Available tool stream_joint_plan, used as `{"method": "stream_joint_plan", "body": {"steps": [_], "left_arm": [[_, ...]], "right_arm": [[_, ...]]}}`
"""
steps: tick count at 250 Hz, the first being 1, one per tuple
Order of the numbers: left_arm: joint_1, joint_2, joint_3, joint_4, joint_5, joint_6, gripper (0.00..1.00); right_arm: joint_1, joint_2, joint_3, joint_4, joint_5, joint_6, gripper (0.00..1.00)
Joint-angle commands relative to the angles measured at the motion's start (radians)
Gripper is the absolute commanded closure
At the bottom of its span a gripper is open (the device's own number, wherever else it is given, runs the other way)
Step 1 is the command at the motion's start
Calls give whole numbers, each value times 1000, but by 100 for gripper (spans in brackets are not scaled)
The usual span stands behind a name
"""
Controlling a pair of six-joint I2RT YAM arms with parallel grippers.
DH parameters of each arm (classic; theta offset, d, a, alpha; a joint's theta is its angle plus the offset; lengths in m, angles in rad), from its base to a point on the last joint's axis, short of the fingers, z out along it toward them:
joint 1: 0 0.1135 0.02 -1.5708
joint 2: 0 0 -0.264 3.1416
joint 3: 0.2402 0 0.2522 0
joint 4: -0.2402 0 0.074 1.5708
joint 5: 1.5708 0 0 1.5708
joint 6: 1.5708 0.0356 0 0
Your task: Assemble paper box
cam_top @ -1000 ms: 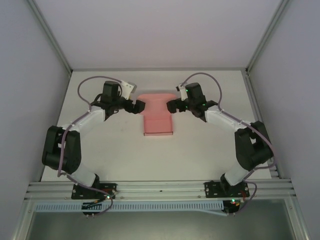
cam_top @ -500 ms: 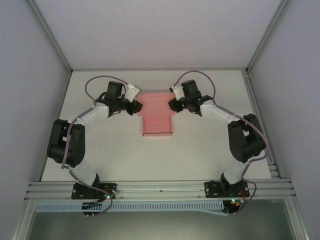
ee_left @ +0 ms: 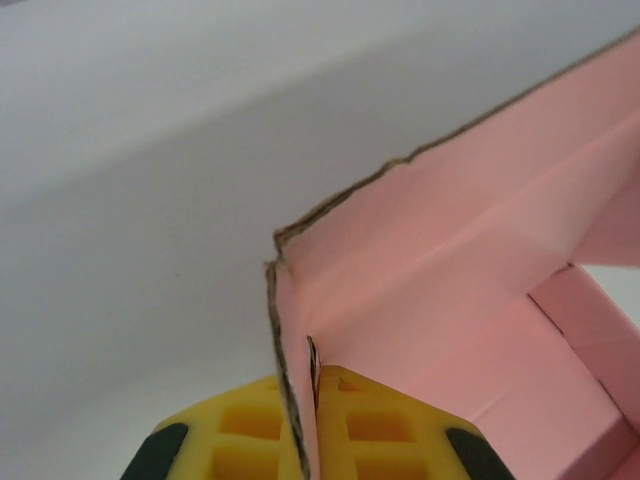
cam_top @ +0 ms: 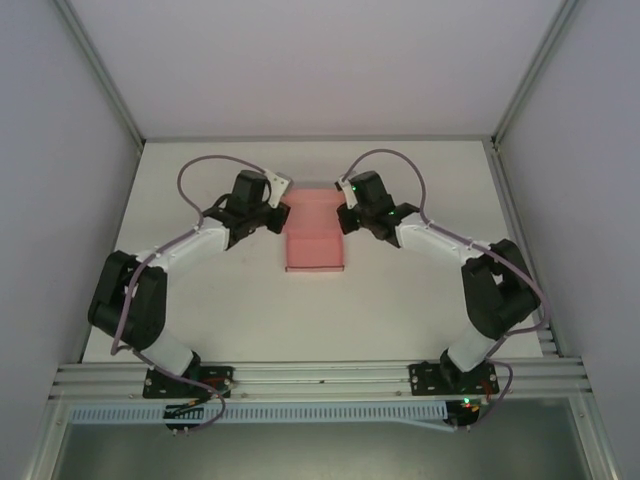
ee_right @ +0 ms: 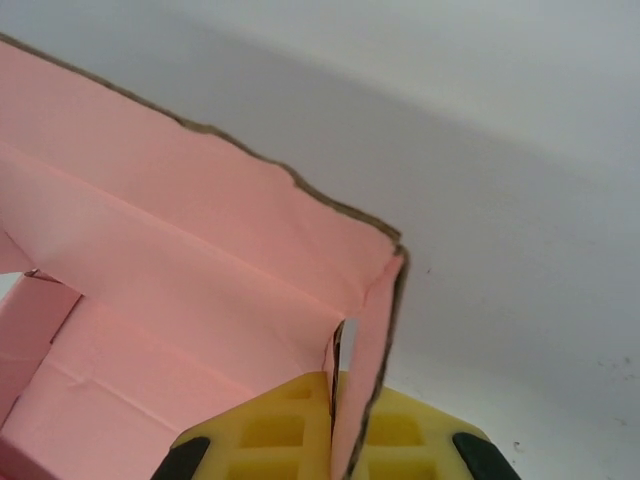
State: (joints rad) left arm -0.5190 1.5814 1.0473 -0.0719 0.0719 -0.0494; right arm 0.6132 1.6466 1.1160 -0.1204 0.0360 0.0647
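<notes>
Pink card, thin and plain, makes up the paper box (cam_top: pixel 315 245), which lies on the white bench (cam_top: pixel 400 300) a little toward 12 o'clock from the bench's middle, its long side running from 12 to 6. Its 6 o'clock half lies low with a raised rim along the near edge. Its 12 o'clock half is partly folded, with walls standing up.

In the left wrist view the paper box (ee_left: pixel 450 280) shows a back wall with a raw brownish cut edge, meeting a narrow side flap at an upright corner. That flap runs down between the yellow pads (ee_left: pixel 250 435) of the left claw (ee_left: pixel 310 425), which is clamped on it.

The right wrist view mirrors this: the paper box (ee_right: pixel 180 250) turns a corner, and its side flap is pinched between the yellow pads (ee_right: pixel 270 435) of the right claw (ee_right: pixel 340 425).

From above, the left claw (cam_top: pixel 280 215) grips the box at about its 10 o'clock corner and the right claw (cam_top: pixel 343 215) at about 2 o'clock. Both arms reach in from the near edge at 6 o'clock, purple cables looping over them.
</notes>
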Motion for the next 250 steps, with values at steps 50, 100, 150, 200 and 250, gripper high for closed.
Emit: {"method": "stream_joint_plan", "body": {"steps": [50, 100, 150, 200, 250], "left_arm": [[-82, 26, -111, 416, -199, -201, 100], [-89, 98, -100, 521, -158, -253, 100], [-97, 102, -148, 580, -134, -310, 100], [-130, 65, -305, 723, -111, -314, 100], [-159, 51, -455, 884, -67, -343, 97]], "right_arm": [[85, -40, -198, 565, 230, 270, 98], [95, 15, -193, 598, 266, 329, 94], [116, 40, -249, 673, 325, 378, 93], [139, 60, -363, 822, 372, 411, 89], [178, 75, -436, 856, 362, 346, 90]]}}
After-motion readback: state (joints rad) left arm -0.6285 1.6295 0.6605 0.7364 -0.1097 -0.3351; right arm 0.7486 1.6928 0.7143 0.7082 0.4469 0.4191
